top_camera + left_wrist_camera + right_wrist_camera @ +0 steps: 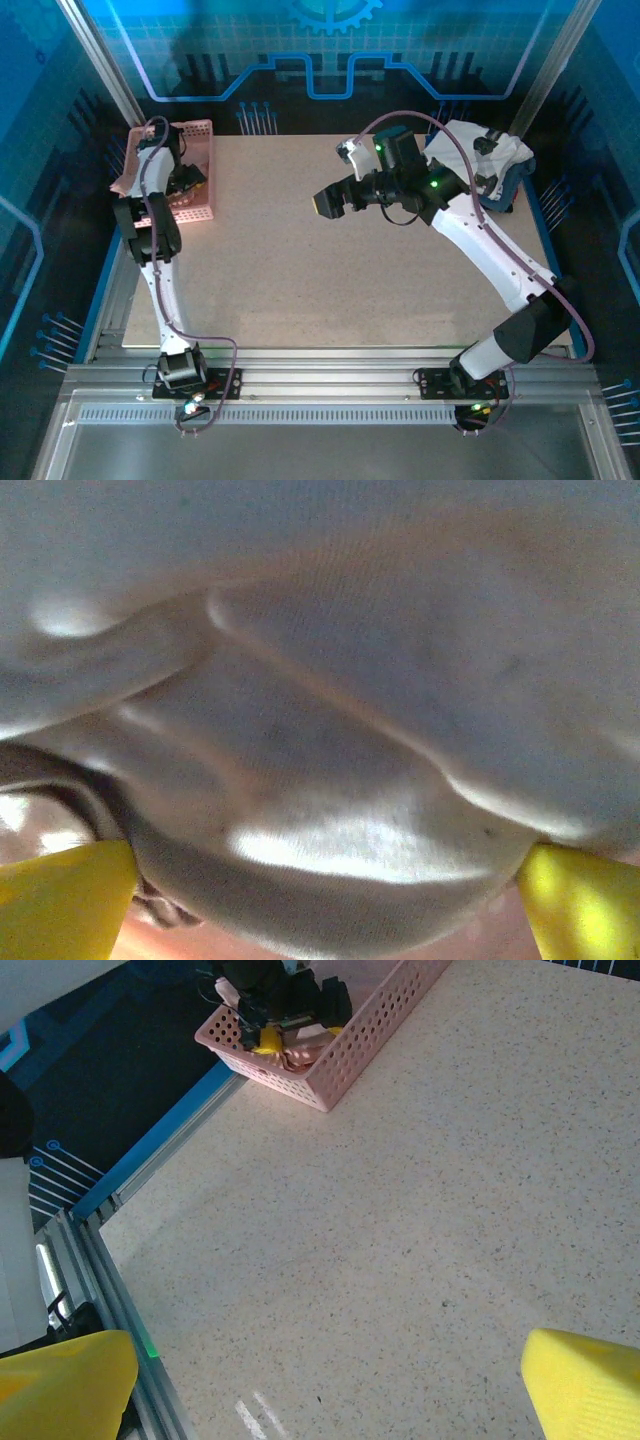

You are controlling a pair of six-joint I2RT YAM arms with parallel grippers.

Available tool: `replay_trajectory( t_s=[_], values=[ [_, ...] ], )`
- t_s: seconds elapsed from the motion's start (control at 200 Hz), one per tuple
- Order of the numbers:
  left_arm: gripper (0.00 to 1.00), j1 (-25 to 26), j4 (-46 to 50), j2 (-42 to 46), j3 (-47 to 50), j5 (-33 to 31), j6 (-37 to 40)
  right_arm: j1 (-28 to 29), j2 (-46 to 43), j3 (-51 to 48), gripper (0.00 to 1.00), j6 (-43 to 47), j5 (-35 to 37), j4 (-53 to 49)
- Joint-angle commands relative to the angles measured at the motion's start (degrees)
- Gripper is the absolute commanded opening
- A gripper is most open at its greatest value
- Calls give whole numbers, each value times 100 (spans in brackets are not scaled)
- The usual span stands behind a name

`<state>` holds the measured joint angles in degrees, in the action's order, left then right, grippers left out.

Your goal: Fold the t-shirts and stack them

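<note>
The left jaws are seen spread wide, with their yellow fingertips [65,900] at both sides of a dusty-pink t-shirt [330,740]. The folds of this shirt lie between them, inside the pink basket [350,1050] at the far left of the surface [420,1230]. The right jaws are also held open, with nothing between them, above the bare middle of the surface. A white t-shirt [470,150] with black patches is laid crumpled at the far right corner, on top of a navy t-shirt [516,187]
</note>
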<state>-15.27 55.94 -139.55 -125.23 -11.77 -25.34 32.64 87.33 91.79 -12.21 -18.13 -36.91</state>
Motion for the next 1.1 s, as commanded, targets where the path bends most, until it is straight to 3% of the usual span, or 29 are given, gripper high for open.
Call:
replay_trajectory(
  t_s=[0.0, 0.065, 0.23, 0.38, 0.615, 0.775, 0.96, 1.096],
  values=[
    [97, -53, -159, -220, -219, 5, 107, 67, -231, 151, 100, -105, -86, -137],
    [88, -68, -201, -316, -209, 105, 154, 66, -314, 131, 100, -123, -26, -150],
    [32, -237, -589, -283, 140, 956, 169, 61, -601, -125, 100, -198, 177, -13],
    [0, -240, -944, 244, 226, 1282, 378, 65, -816, -380, 100, -374, 276, 100],
    [0, 128, -1350, 2020, 237, 1206, 1330, 28, -1085, -899, 100, -500, 486, 369],
    [0, 540, -1589, 3144, -89, 1400, 1424, -105, -1078, -1096, 100, -554, 486, 523],
    [0, 1474, -1550, 3456, -1620, 2205, 1365, -378, -1025, -1241, 100, -654, 486, 780],
    [0, 2038, -2004, 3425, -2098, 2773, 683, -669, -1063, -1295, 100, -810, 705, 852]
  ],
)
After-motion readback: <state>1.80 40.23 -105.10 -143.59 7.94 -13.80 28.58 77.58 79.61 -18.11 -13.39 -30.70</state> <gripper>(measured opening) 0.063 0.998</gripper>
